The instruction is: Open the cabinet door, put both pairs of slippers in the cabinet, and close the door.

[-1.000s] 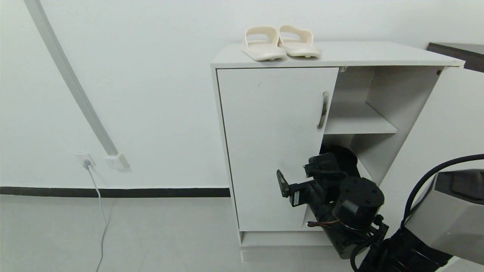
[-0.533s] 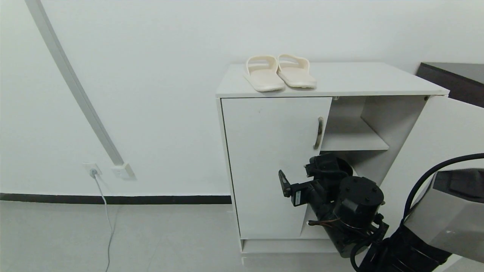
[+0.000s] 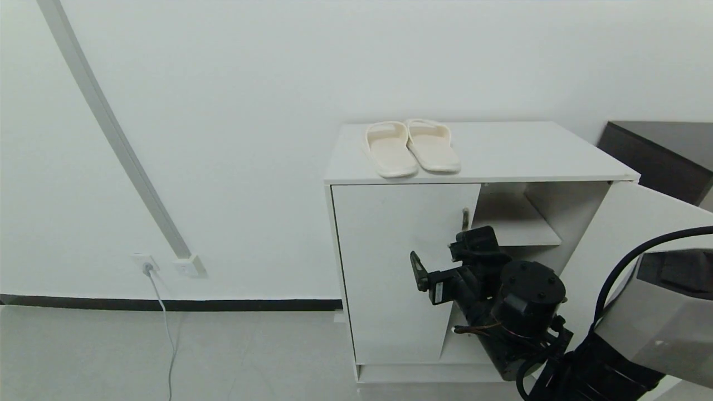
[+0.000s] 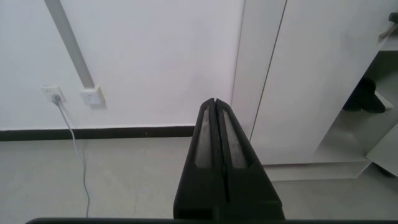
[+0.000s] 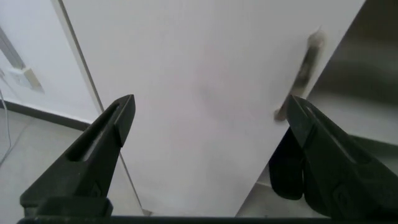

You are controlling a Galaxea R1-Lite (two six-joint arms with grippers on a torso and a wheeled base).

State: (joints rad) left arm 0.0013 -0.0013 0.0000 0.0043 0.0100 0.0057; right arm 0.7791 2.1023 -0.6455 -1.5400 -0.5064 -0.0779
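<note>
- The cream slippers (image 3: 412, 147) lay on the cabinet (image 3: 501, 150) top.
- We judged them light and bendy, best pinched at the strap.
- Our right hand (image 5: 210, 109) was spread before the closed door (image 3: 390, 262), our left hand (image 4: 216, 134) pressed together.

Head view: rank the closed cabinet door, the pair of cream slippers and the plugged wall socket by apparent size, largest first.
1. closed cabinet door, by far the largest
2. pair of cream slippers
3. plugged wall socket, clearly the smallest in this view
</note>
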